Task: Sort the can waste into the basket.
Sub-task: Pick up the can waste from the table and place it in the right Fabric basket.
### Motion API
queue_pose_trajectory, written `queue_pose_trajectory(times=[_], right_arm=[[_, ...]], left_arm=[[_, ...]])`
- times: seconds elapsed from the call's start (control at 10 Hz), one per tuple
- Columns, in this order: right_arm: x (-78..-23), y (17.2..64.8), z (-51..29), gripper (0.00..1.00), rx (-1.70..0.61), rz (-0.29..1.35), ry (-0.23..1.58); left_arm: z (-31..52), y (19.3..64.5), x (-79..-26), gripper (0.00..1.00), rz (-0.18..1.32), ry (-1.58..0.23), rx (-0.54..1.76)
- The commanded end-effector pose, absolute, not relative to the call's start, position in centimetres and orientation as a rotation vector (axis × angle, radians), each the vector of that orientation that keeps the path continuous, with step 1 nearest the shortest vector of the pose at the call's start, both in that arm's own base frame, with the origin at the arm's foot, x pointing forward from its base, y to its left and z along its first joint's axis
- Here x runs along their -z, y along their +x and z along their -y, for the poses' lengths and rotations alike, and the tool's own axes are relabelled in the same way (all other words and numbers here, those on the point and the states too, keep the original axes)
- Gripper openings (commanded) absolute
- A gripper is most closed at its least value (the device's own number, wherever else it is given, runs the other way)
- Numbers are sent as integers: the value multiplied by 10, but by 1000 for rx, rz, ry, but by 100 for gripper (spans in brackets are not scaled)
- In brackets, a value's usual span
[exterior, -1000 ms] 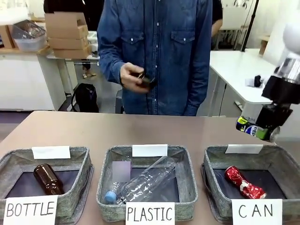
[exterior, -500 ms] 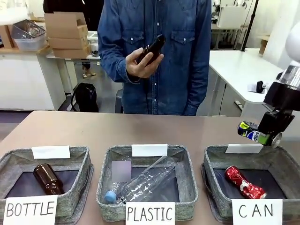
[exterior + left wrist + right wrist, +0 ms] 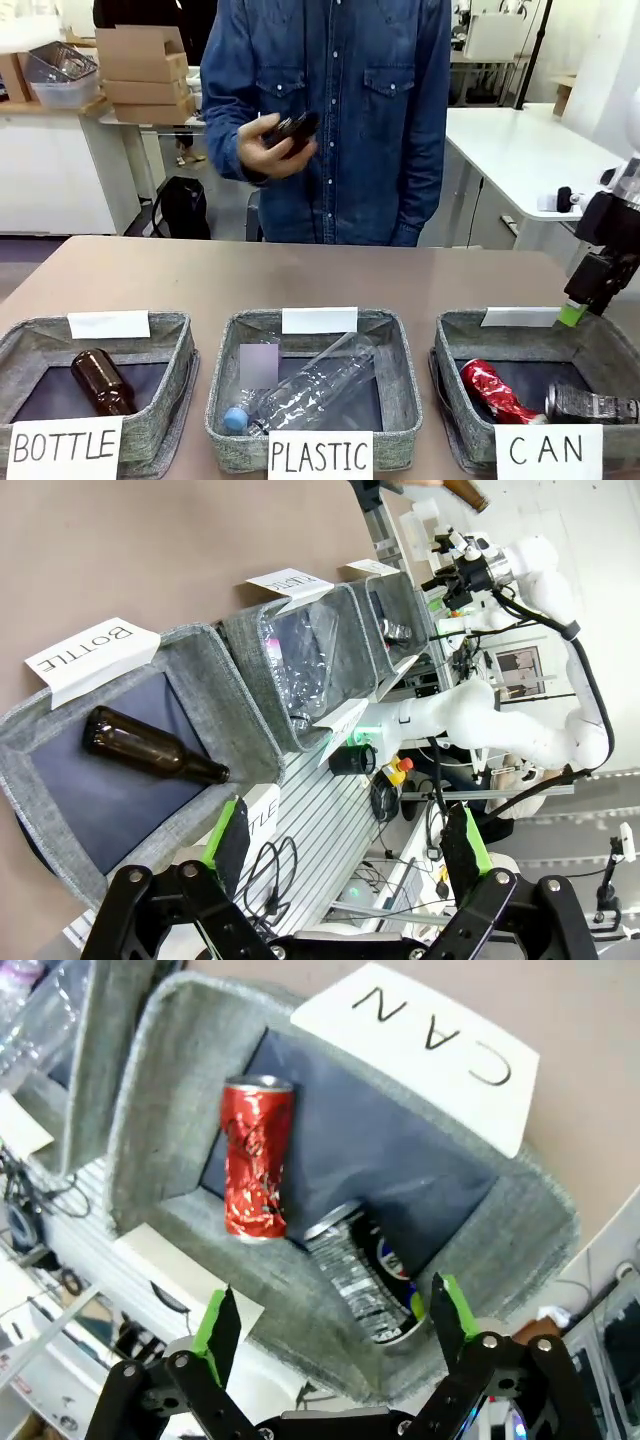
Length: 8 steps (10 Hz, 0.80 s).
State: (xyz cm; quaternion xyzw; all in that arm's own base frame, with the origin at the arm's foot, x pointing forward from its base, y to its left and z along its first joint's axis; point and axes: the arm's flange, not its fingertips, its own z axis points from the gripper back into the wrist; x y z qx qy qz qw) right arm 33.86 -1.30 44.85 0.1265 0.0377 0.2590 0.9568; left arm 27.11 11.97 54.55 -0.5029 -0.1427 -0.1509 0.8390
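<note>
Both pieces of can waste already lie inside the CAN basket [image 3: 452, 345]: the crushed red can [image 3: 492, 390] and the dark can [image 3: 590, 405] with its silver ends, which sits in the corner of the basket directly beneath your right hand [image 3: 582, 295]. From that hand's own camera the dark can [image 3: 365, 1270] lies just past the fingertips, between them and a little toward the right finger, its long axis running away from you along the basket wall; the red can [image 3: 255, 1160] lies farther out and toward the left finger, its long axis roughly parallel to the dark one's, its near end close to the dark can's far end. Your right hand [image 3: 330, 1330] stands fully open and holds nothing, poised above the basket's [image 3: 150, 1110] rim rather than inside it. So the relation that matters now is straight up and down: the hand is over the basket with both cans below it, and any next move is, in my judgement, a lift clear, not another reach. Your left hand [image 3: 345, 840] is also wide open and empty, well away over the BOTTLE basket [image 3: 200, 680] at the other end of the desk [image 3: 300, 275]. Across the desk, the person's hand [image 3: 270, 150] holds a brown glass bottle [image 3: 292, 130], which is not can waste.
</note>
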Motion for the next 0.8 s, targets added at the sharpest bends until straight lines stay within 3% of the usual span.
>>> queue_pose_trajectory(times=[0.0, 0.4, 0.5, 0.6, 0.7], right_arm=[[-439, 324, 24, 100, -541, -25, 255], [-438, 322, 16, 100, -469, -14, 375], [-454, 326, 13, 100, -374, -8, 646], [-480, 328, 11, 100, -366, 29, 1129], [-496, 333, 8, 100, -124, -6, 1435]], left_arm=[[-119, 269, -545, 100, 305, -1067, 338], [-119, 269, -545, 100, 305, -1067, 338], [-119, 269, -545, 100, 305, -1067, 338], [-119, 269, -545, 100, 305, -1067, 338], [-119, 269, -545, 100, 305, -1067, 338]])
